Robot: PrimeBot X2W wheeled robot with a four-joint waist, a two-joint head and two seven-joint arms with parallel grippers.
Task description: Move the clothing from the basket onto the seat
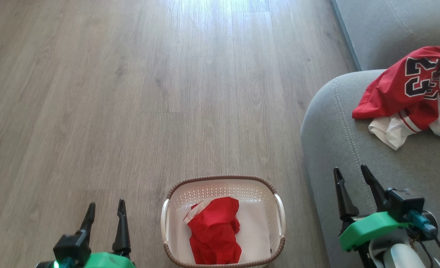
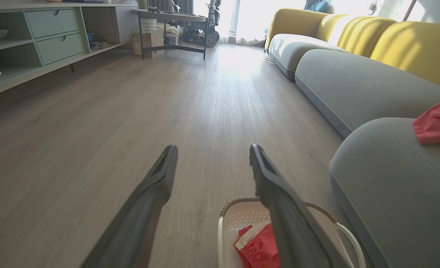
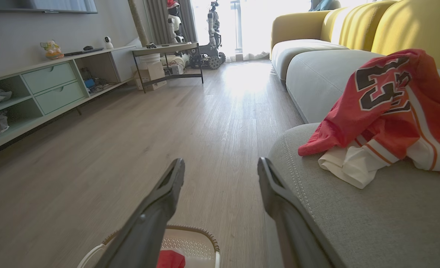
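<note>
Head view: 1 red garment [image 1: 214, 230] lies crumpled in the basket [image 1: 242, 193] on the wooden floor [image 1: 130, 93], while a numbered jersey [image 1: 409, 85] rests on the grey seat [image 1: 335, 141]. The left gripper [image 1: 106, 204], beside the basket, and the right gripper [image 1: 350, 169], over the seat's edge, both have fingers spread apart, empty

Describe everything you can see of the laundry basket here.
The basket is a small, rounded white plastic tub with perforated walls, a brown woven-look rim and a white handle on each side. It stands upright on the wooden floor, close beside the grey seat, with a strip of floor between. A crumpled red garment with white trim lies inside. It sits between the open left gripper and open right gripper; neither touches it.
</note>
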